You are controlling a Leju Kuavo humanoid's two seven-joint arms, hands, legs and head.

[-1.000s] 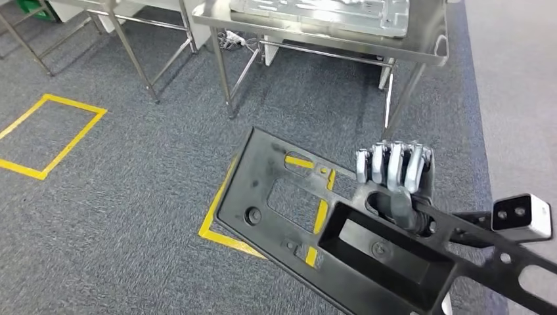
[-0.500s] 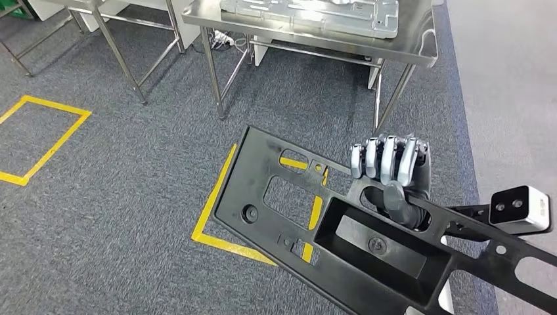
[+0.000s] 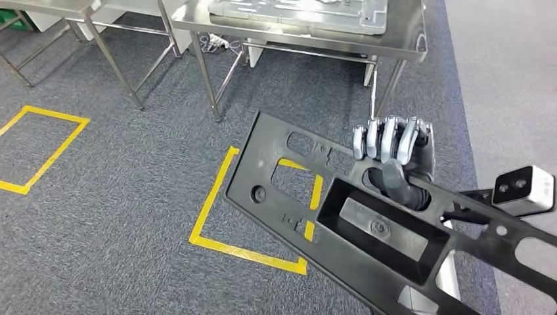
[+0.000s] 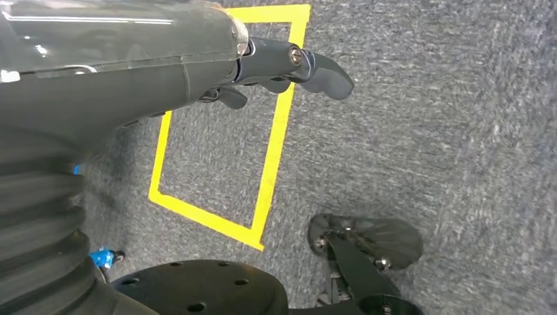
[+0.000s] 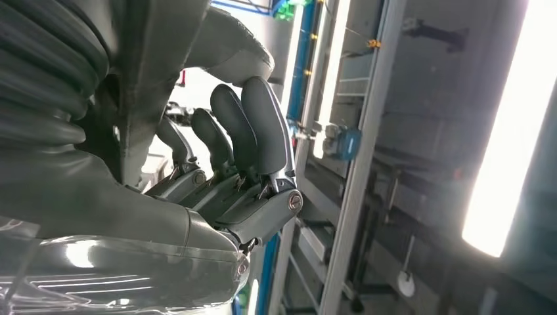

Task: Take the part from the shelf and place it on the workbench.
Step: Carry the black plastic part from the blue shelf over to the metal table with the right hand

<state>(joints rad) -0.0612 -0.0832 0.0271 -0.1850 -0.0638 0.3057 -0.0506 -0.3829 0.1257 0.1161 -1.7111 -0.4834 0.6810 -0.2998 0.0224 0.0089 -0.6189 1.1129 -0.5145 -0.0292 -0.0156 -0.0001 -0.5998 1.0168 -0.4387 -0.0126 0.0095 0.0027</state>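
Where grey carpet (image 3: 118, 216) covers the floor, yellow tape rectangles (image 3: 253, 246) mark it, and a steel workbench (image 3: 401, 42) stands ahead with a pale metal panel (image 3: 295, 8) lying on top. The right hand (image 3: 394, 161) grips the long black plastic part (image 3: 341, 216), fingers curled over its far edge and thumb pressed into a cut-out, holding it tilted above the floor, short of the workbench. The left hand (image 4: 263, 62) hangs over the carpet; its fingers are bent and hold nothing.

One black part (image 3: 368, 230), two steel workbenches (image 3: 407, 46)
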